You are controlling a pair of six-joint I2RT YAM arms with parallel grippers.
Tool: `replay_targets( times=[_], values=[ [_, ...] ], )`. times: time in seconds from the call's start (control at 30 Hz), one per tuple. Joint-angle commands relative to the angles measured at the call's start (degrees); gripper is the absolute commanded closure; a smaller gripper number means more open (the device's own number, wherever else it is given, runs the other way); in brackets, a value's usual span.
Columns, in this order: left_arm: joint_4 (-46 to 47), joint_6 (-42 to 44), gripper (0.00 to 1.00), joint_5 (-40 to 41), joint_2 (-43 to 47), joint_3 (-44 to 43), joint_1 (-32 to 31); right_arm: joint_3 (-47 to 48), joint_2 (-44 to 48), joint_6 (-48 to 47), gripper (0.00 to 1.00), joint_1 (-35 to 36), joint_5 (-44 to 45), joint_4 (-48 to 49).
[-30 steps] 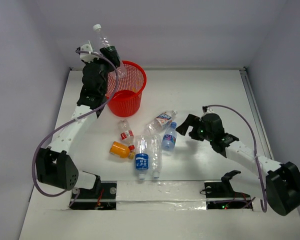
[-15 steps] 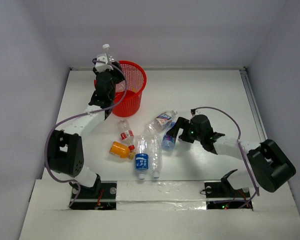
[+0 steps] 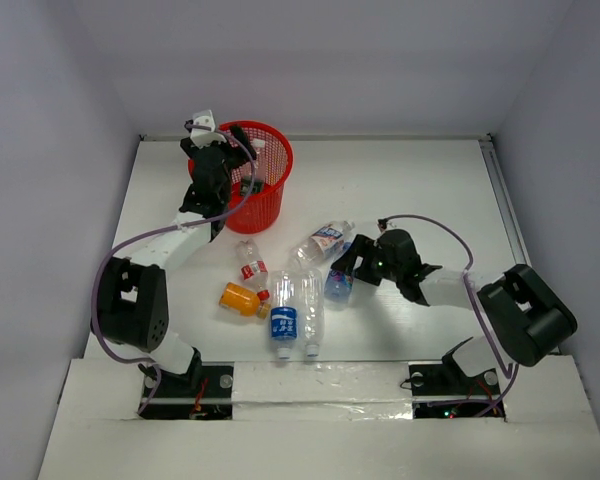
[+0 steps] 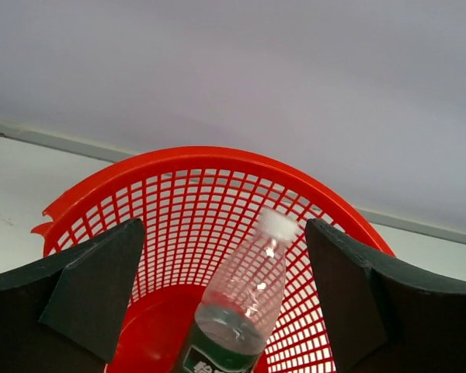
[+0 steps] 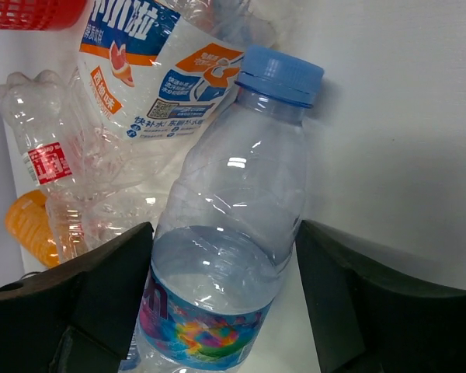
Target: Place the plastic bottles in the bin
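You're early in the job: by my count one bottle is in and six are left. The green-label bottle [image 4: 245, 295] leans inside the bin [image 3: 268, 208] with its white cap up. Its base is cut off by the bottom of the left wrist view, so you can't tell whether it sits on the bin floor. Your left gripper [image 3: 230, 165] hangs over the bin's rim on the side nearest the left arm, which is stretched well forward. Its fingers [image 4: 89, 291] are spread wide on either side of that bottle and touch it nowhere visible, so I judge that it holds nothing. The rest lie on the table [image 3: 430, 180], grouped between the two arms. They are the blue-cap bottle [image 5: 225, 233], a big-label bottle [image 3: 322, 240] just beside it, a red-label bottle [image 3: 250, 263], the orange bottle [image 3: 239, 298], and two clear ones lying side by side, the blue-label bottle [image 3: 283, 315] and a plain bottle [image 3: 310, 310]. Your right gripper [image 3: 342, 268] sits low over the table at the end of a bent, inward-reaching arm. Its fingers [image 5: 109, 287] are parted around the blue-cap bottle's body, and the cap points away from the wrist. They look just beside the plastic rather than pressed on it, so I'd call that bottle framed but not yet gripped.
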State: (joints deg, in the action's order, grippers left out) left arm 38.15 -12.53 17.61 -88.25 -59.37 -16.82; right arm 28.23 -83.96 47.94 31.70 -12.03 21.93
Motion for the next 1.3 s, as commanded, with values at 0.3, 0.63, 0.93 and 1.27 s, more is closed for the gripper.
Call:
replay_targets(
  times=[0.3,0.63,0.93,1.27],
  values=[
    [-0.1,-9.4,0.30,-9.1,10.5,-3.4,0.0,-4.5,13.5,0.3,0.48,0.4,4.0,-3.5],
    [-9.3,-17.1,0.55,-14.8,28.7,2.9,-0.5,-2.1,45.1,-1.3,0.50,0.4,7.3,-21.7],
    [-27.6,-16.2,0.76,-21.7,46.5,7.3,-0.5,18.8,34.0,-7.5,0.55,1.0,6.5,-18.0],
    [-45.7,-15.4,0.67,-16.0,54.1,15.1,-0.5,50.1,3.1,-17.0,0.54,6.9,11.3,-17.1]
  ],
)
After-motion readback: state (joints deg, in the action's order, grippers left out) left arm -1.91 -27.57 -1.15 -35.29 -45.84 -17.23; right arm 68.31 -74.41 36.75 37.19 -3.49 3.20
